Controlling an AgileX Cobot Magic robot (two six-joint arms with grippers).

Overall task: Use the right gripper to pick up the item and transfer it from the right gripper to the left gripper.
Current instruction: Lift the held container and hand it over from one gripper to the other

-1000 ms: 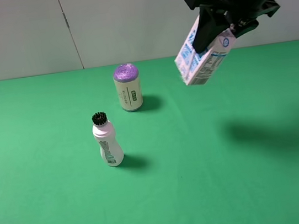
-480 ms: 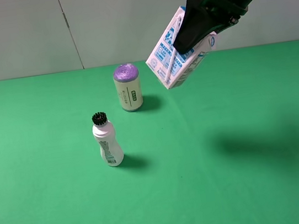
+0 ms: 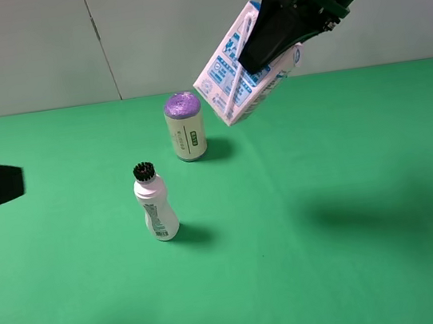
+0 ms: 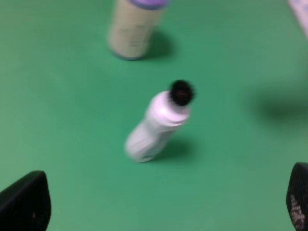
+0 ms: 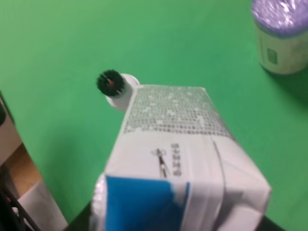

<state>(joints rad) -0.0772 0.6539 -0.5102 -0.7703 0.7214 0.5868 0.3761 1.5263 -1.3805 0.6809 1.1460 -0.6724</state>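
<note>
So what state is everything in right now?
carton: tilted, held in the air.
right gripper: jaws shut on the carton.
left gripper: jaws open, empty.
brush-cap bottle: upright on the table.
purple-topped can: upright on the table.

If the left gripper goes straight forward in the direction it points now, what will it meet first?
Most likely the brush-capped bottle: in the wrist view it stands centred ahead of the open left gripper, with the purple-topped cylinder farther behind. Height is unclear, so it might pass above.
</note>
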